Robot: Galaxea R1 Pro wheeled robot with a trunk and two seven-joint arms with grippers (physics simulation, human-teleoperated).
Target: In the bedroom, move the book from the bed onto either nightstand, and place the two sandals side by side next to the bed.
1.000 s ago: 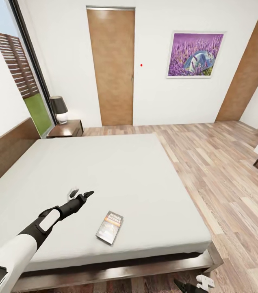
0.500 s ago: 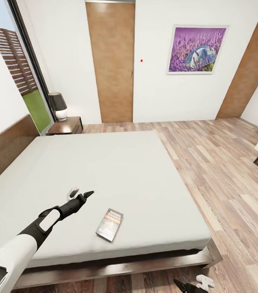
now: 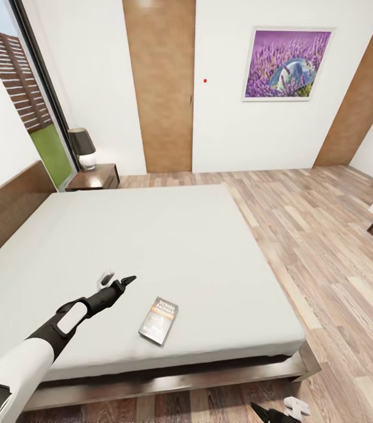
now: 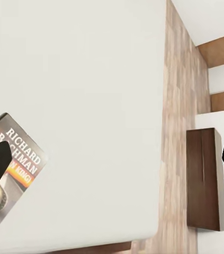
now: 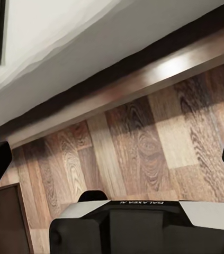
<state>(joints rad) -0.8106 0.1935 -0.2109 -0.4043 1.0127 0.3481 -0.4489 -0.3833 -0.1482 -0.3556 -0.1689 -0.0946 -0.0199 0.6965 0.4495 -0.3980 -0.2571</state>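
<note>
The bedroom is seen from the side of the bed point(image 3: 151, 235), whose off-white mattress takes up most of the head view. A wood-plank floor point(image 3: 315, 247) lies to its right, where space is left for the sandals; none are seen here. A nightstand point(image 3: 95, 176) carrying a dark lamp point(image 3: 83, 148) is set at the far corner by the headboard, well apart from the book point(image 3: 158, 319). The book is laid flat near the mattress's near edge, presumably within reach. The left gripper point(image 3: 117, 283) is held low over the mattress, just beside the book, its fingers spread and empty, judged ready for a grasp. The right gripper point(image 3: 280, 411) is kept low by the bed frame, its fingers also parted around nothing.
</note>
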